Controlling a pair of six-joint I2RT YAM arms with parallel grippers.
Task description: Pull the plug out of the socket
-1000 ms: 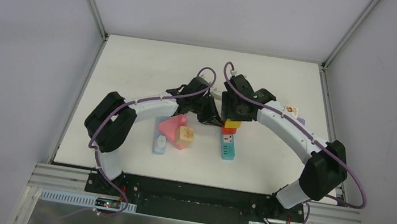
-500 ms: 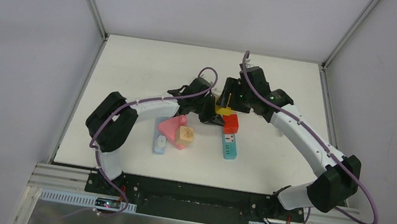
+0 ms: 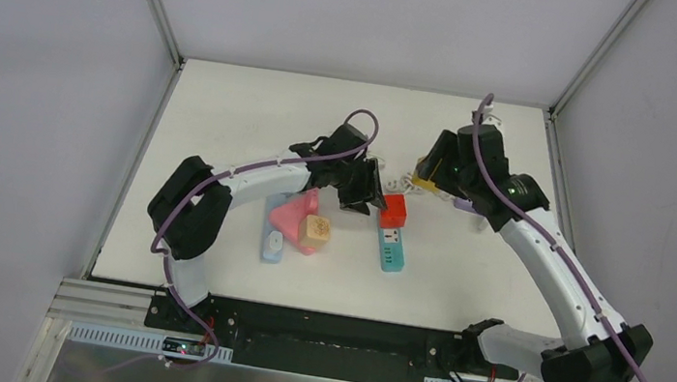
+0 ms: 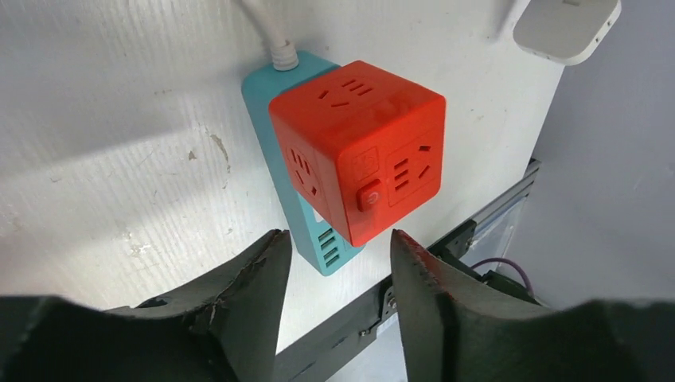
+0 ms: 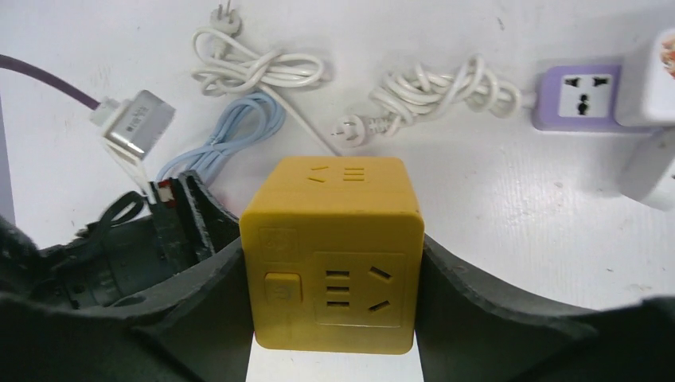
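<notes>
The right tool (image 5: 334,278) is clamping a yellow cube plug (image 5: 334,239) on 2 sides over the white table (image 5: 477,207). In the overhead view it is sitting right of centre, well apart from the red cube socket (image 4: 358,151). The right wrist view is showing coiled white cables (image 5: 430,91) and a lilac socket block (image 5: 577,94) beyond the plug. The left wrist view is showing the red cube sitting on a teal power strip (image 4: 275,119), with the left tool (image 4: 336,239) spread and grasping nothing. An embossed mark on the yellow cube is too faint to read.
</notes>
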